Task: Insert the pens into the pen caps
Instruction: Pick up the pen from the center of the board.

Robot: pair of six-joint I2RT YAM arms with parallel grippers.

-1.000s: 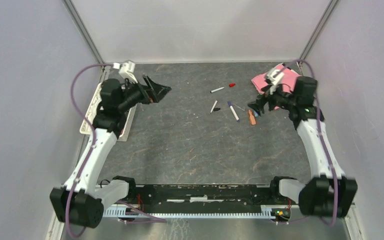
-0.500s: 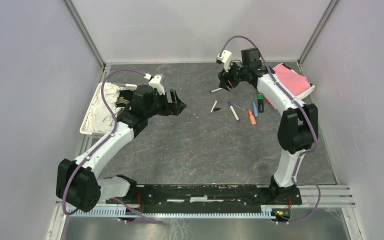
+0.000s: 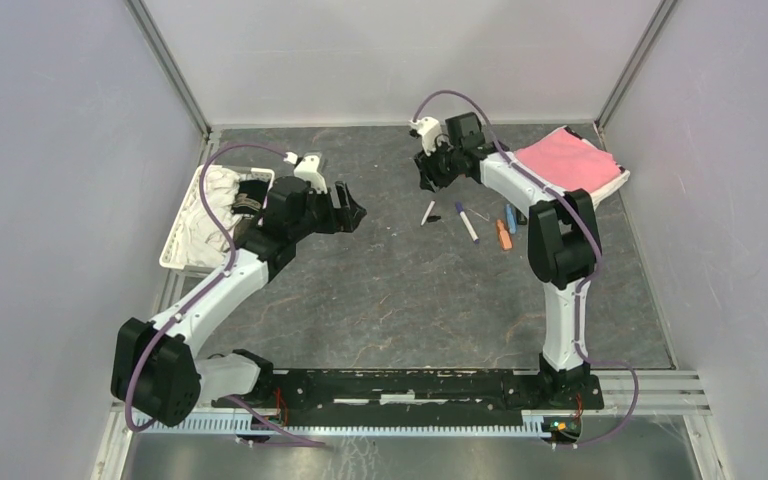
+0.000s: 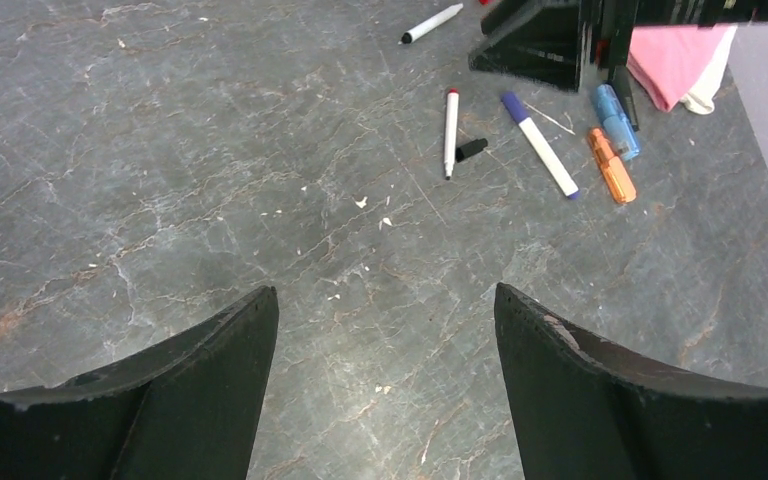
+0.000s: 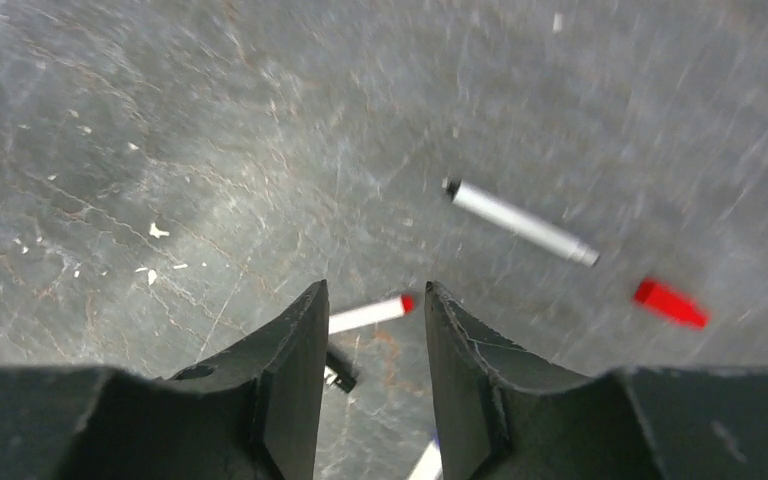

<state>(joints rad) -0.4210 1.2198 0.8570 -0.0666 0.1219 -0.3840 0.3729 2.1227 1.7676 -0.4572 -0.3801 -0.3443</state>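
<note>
Grey table (image 3: 380,300), right arm (image 3: 516,178) bent at the elbow, tool (image 3: 428,180) above pens (image 3: 467,223)

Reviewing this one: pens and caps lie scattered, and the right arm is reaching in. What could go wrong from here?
The right gripper, jaws narrowed, hovers near the red-tipped pen with a black cap close beside it; closing may catch or knock the cap. The loose red cap nearby could get flicked away. That wrist view is blurred, so aim may be off.
</note>
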